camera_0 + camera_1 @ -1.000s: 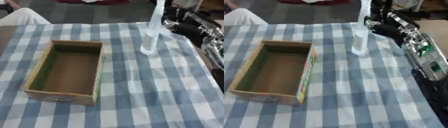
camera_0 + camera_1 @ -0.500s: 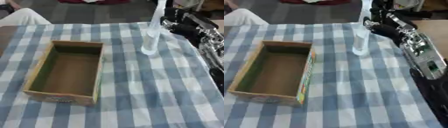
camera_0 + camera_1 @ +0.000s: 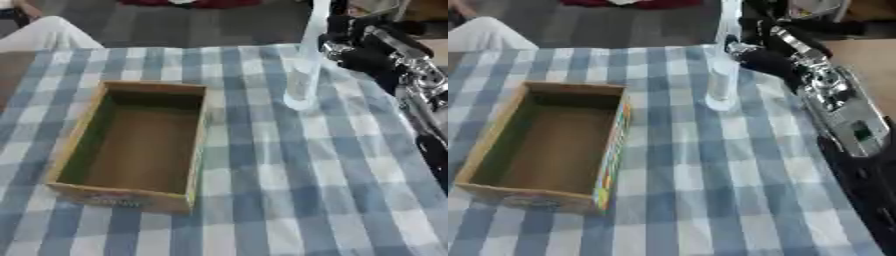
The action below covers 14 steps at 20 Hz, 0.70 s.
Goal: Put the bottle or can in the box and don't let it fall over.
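the bottle is a tall, thin, clear one, standing upright on the checked cloth of the worktop near its far right corner. the right hand comes in from the far right edge and sits against the bottle's right side at about mid-height; the dark fingers look to be reaching toward it, but the blur hides whether they actually close around the plastic, so i cannot tell if it is grasped or only touched. the left hand shows in neither view.

the box is an open cardboard tray lying lengthwise near the left edge of the worktop, empty, well apart from the bottle, with bare cloth between them.

the main risk is the bottle's shape. it is narrow and tall and appears empty, so it probably tips at the slightest sideways nudge. if the fingers close unevenly, or the thumb arrives before the fingers, the bottle could be pushed over toward the box side before it is held. a grip low on the body would leave the top free to swing during the carry; a squeeze on thin plastic could buckle it and let it slip. at the box, clipping the near wall with the base, or releasing while it is still tilted or above the floor of the box, would likely topple it inside.
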Each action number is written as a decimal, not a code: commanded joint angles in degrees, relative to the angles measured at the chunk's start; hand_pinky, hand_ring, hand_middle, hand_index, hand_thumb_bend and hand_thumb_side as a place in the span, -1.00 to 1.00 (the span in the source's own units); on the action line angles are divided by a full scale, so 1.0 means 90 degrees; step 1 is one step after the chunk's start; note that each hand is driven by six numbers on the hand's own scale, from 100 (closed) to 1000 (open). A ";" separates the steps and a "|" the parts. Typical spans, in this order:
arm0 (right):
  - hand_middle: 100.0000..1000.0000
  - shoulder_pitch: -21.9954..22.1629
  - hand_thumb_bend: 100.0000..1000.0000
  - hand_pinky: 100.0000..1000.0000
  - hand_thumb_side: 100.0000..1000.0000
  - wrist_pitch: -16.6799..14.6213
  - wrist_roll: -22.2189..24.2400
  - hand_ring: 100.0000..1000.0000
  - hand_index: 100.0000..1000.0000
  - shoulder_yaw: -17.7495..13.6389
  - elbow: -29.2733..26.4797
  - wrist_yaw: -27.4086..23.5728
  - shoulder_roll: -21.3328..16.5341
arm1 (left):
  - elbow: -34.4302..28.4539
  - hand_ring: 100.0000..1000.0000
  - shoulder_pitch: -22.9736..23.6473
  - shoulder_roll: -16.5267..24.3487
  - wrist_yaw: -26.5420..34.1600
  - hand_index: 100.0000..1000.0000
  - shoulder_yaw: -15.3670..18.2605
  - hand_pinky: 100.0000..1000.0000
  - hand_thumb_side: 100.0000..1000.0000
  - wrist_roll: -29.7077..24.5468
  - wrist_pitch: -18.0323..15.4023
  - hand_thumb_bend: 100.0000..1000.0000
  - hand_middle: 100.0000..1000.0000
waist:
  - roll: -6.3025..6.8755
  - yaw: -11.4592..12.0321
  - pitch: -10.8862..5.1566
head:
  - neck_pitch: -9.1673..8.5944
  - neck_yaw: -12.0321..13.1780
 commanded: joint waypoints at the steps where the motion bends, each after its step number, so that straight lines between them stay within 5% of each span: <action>1: 1.00 -0.0162 -1.00 1.00 -0.43 -0.0066 0.0023 1.00 0.94 -0.0080 0.0006 0.0065 -0.0114 | -0.0105 0.28 -0.0063 0.0100 0.0003 0.37 0.0003 -0.19 0.36 -0.0034 -0.0011 -1.00 0.28 | 0.0008 0.0023 -0.0058 | -0.0101 -0.0031; 14: 1.00 -0.0267 -1.00 1.00 -0.41 0.0026 -0.0232 1.00 0.94 -0.0208 0.0159 0.0181 -0.0119 | -0.0111 0.28 -0.0073 0.0090 0.0003 0.36 -0.0025 -0.19 0.37 -0.0070 0.0004 -1.00 0.29 | 0.0029 0.0040 0.0016 | -0.0140 -0.0042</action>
